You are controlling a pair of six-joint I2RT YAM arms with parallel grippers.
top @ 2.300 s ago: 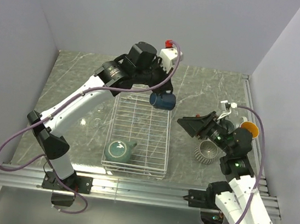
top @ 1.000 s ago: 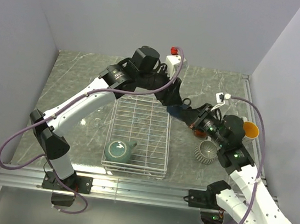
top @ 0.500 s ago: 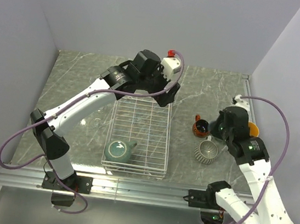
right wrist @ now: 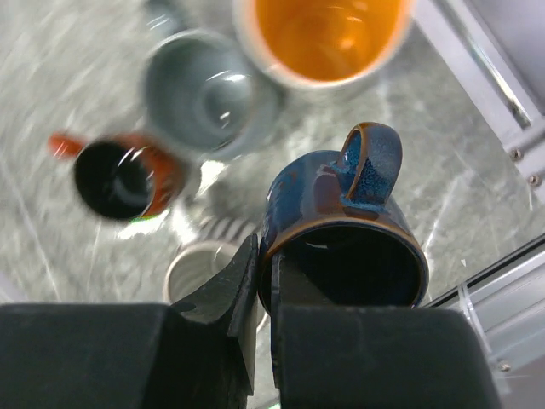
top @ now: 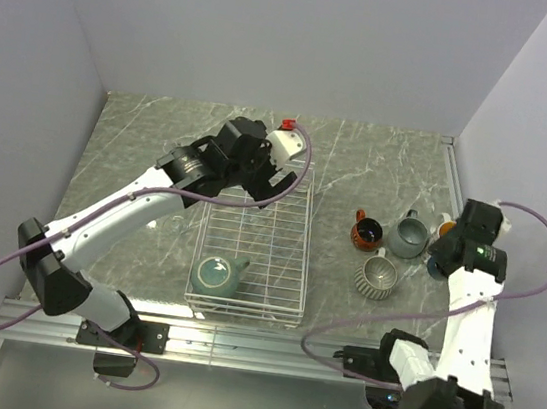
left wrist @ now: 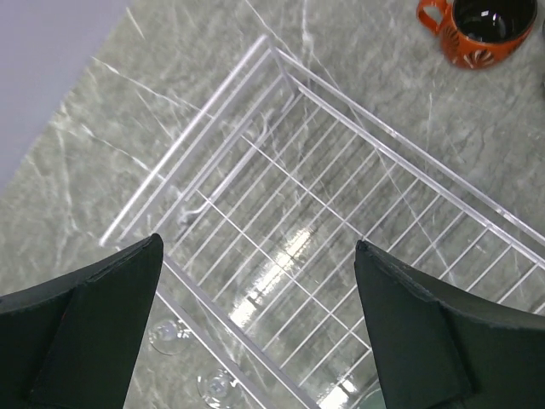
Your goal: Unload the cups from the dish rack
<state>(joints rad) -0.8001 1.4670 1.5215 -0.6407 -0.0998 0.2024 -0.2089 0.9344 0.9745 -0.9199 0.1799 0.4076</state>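
Left arm: it stretches from the near-left corner across to the far end of the dish rack (top: 245, 311) (left wrist: 341, 145). The left gripper (top: 275, 177) (left wrist: 255, 247) hangs above the wires, pointing at a slant, with its jaws spread wide and nothing between them.
Right arm: it rises from the near-right corner and bends towards the right edge, its wrist turned downward.
Right gripper (top: 445, 257) (right wrist: 266, 256): its jaws are nearly closed, pinching the rim of the dark-blue cup (top: 436, 265) (right wrist: 336, 230). The cup is tilted with its handle up. I cannot tell whether it touches the table.
Cups by the right edge: the white mug with orange inside (right wrist: 319, 34) is nearest the edge. Beside it come a grey-teal mug (top: 411, 238) (right wrist: 200, 94), the red-brown mug (top: 365, 234) (left wrist: 481, 25) (right wrist: 119, 179) and the ribbed beige cup (top: 379, 277) (right wrist: 200, 268).
Still in the rack: a second grey-teal mug (top: 216, 275) sits at the near-left end.
Left of the rack: clear stemmed glasses (left wrist: 170, 334) stand on the table.
Surface: a grey-green marbled tabletop (top: 140, 147), with a metal rail (top: 264, 350) along the near edge.
Room: plain pale walls (top: 276, 33) close off three sides.
Markings: the red-brown mug has pale strokes on its side, too small to read.
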